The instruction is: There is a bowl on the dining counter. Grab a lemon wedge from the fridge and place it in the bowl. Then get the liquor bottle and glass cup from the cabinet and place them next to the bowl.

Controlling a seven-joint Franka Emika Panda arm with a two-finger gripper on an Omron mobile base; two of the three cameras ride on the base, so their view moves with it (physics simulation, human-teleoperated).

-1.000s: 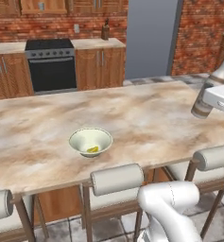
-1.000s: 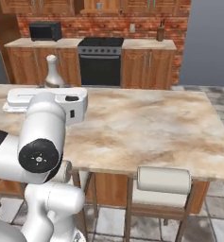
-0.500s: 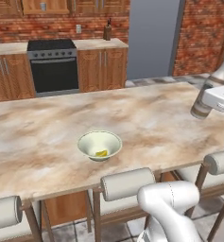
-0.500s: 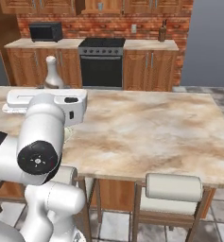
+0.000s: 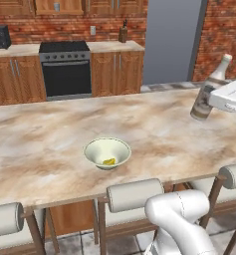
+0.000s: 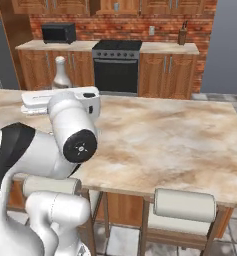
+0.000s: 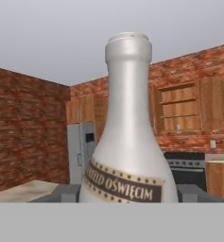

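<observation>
We bring the bottle to the counter

Our gripper point(image 5: 209, 102) holds the bottle point(image 5: 209, 89). We rolled sideways, so the bowl point(image 5: 107, 152) with lemon point(image 5: 108, 161) sits further to the right now.

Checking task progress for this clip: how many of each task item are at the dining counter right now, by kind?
Bowl: 1
Lemon wedge, in the bowl: 1
Liquor bottle, upright, held above the counter: 1
Glass cup: 0
Total: 3
</observation>
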